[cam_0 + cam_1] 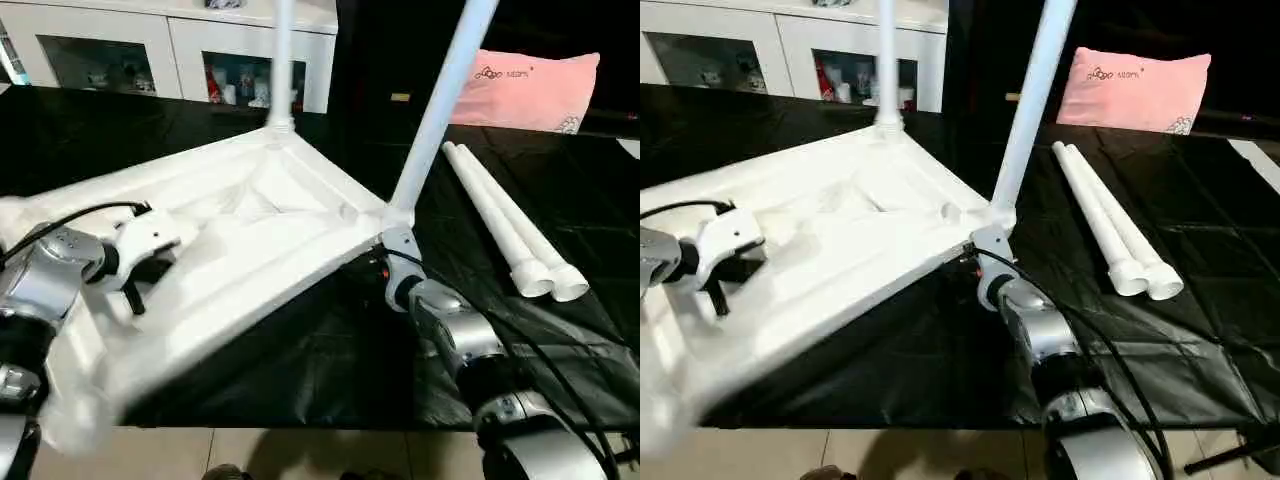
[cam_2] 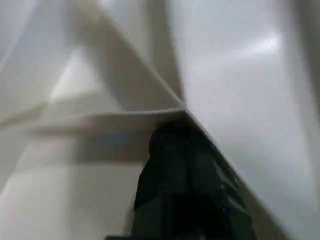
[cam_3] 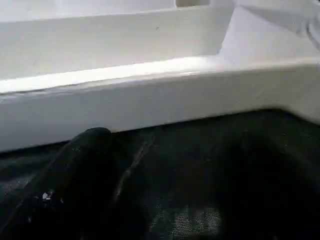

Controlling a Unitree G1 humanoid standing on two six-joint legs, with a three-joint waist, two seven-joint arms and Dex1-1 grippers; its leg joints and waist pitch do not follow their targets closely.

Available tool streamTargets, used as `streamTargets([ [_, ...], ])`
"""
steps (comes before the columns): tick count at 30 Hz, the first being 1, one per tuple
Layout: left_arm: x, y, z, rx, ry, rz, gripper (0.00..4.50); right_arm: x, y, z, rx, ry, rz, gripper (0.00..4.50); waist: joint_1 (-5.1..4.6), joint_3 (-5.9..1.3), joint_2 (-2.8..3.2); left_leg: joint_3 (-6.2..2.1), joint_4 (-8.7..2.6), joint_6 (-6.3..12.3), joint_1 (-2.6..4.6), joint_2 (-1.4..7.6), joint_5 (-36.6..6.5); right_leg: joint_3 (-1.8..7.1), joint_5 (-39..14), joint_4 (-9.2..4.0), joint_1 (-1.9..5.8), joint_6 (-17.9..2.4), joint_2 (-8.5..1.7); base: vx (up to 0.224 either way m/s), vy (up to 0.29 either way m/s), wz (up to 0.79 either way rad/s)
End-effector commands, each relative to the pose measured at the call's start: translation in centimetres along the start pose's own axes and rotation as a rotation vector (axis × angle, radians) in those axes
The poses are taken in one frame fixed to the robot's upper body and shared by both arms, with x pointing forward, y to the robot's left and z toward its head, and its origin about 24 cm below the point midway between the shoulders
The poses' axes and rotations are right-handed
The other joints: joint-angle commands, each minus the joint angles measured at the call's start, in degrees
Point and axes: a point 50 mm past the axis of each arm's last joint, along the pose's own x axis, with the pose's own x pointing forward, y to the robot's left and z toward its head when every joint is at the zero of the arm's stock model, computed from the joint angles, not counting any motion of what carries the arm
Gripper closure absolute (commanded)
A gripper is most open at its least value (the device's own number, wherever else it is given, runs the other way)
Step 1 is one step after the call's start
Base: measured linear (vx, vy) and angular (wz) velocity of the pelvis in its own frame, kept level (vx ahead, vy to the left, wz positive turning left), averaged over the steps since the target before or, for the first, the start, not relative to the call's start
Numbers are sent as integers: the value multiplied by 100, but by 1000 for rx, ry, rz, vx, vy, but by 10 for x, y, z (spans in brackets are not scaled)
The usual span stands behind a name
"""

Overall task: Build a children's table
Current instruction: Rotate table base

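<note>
- Here, upside down on the black-covered table (image 1: 300,370): white tabletop (image 1: 230,250), ribbed underside up, lifted at the near side and overhanging the table's front edge.
- Standing in two corner sockets: far leg (image 1: 282,60) upright, nearer leg (image 1: 440,105) leaning toward the right.
- Lying loose on the black cover to the right of the tabletop: two more legs (image 1: 505,225), side by side and touching, wide ends toward the robot.
- Left end effector (image 1: 135,290) over the tabletop's underside near its left part, black fingers pressed together; in the left wrist view, closed fingers (image 2: 175,185) right against a rib junction; whether pinching a rib, cannot tell.
- Right end effector (image 1: 375,262) at the corner with the leaning leg, low beside the tabletop's edge; in the right wrist view, fingers (image 3: 75,170) spread wide over the black cover, just below the white rim, nothing between them.
- Behind the table: white cabinet (image 1: 170,50) with glass doors at the left, pink pillow (image 1: 525,90) at the right.
</note>
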Motion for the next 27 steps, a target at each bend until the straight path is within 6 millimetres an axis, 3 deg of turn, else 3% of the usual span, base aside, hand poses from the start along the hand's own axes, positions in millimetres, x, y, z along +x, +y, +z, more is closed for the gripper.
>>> streamTargets([
  [1, 11, -22, 21, 69, -109, -200, 445, 4, 3, 12, -10, -30, 9, 0, -1, -404, 213, -133, -493, -476, 130, 300, -1898, 437, -1657, -379, 242, -1130, -475, 0, 0, 0],
  [4, 9, -30, 30, 61, -173, -282, 445, 7, 5, 15, -14, -37, 18, 0, -9, -418, 215, -108, -485, -472, 118, 290, -1718, 437, -1349, -324, 255, -1222, -447, 0, 0, 0],
  [9, 14, -44, 52, 73, -277, -376, 445, 12, 9, 21, -24, -51, 35, 0, -27, -404, 199, -95, -468, -427, 103, 274, -1706, 445, -1508, -342, 270, -1205, -445, 0, 0, 0],
  [10, 27, -41, 61, 99, -288, -309, 445, 14, 11, 25, -31, -62, 46, 0, -36, -396, 191, -94, -464, -407, 102, 263, -1768, 446, -1678, -367, 272, -1136, -435, 0, 0, 0],
  [14, 40, -29, 72, 84, -322, -179, 445, 14, 11, 28, -39, -74, 48, 0, -27, -408, 192, -119, -458, -382, 111, 262, -1848, 431, -2006, -398, 272, -972, -434, 0, 0, 0],
  [15, 46, -24, 81, 63, -353, -128, 445, 13, 8, 31, -44, -85, 42, 0, -42, -393, 219, -106, -445, -369, 107, 221, -1911, 411, -2142, -452, 265, -898, -393, 0, 0, 0],
  [16, 51, -21, 89, 43, -379, -95, 445, 13, 5, 34, -49, -96, 34, 0, -24, -410, 206, -114, -439, -375, 145, 242, -1991, 418, -2192, -451, 250, -875, -407, 0, 0, 0],
  [18, 52, -21, 90, 41, -382, -92, 445, 12, 5, 35, -50, -98, 33, 0, -1, -422, 184, -134, -439, -336, 100, 245, -1875, 409, -2264, -446, 290, -828, -439, 0, 0, 0],
  [19, 52, -21, 91, 37, -385, -93, 445, 13, 4, 35, -50, -100, 32, 0, 5, -424, 185, -140, -441, -324, 96, 254, -1829, 408, -2249, -445, 287, -829, -450, 0, 0, 0],
  [20, 55, -19, 95, 26, -394, -64, 445, 12, 1, 38, -56, -110, 18, 0, -3, -424, 237, -133, -437, -310, 87, 248, -1765, 410, -2125, -435, 284, -870, -433, 0, 0, 0],
  [21, 60, -16, 100, 11, -400, -9, 445, 10, -6, 44, -64, -129, -8, 0, 1, -436, 218, -129, -433, -309, 91, 251, -1712, 410, -2012, -434, 287, -889, -430, 0, 0, 0],
  [22, 66, -12, 105, -8, -398, 56, 445, 7, -15, 51, -73, -154, -40, 0, 12, -464, 257, -120, -423, -290, 97, 259, -1551, 417, -1506, -363, 301, -1037, -398, 0, 0, 0],
  [24, 71, -10, 107, -19, -395, 100, 445, 5, -20, 56, -79, -172, -62, 0, 33, -452, 225, -92, -401, -195, 82, 216, -1471, 406, -1411, -381, 310, -1059, -376, 0, 0, 0],
  [25, 75, -8, 109, -22, -387, 152, 445, 2, -26, 60, -83, -186, -82, 0, 39, -455, 259, -92, -392, -189, 69, 207, -1451, 404, -1405, -369, 327, -1043, -376, 0, 0, 0],
  [27, 79, -6, 108, -29, -377, 203, 445, 0, -32, 63, -85, -201, -103, 0, 42, -454, 259, -99, -390, -110, 47, 205, -1391, 394, -1453, -402, 337, -998, -383, 0, 0, 0],
])
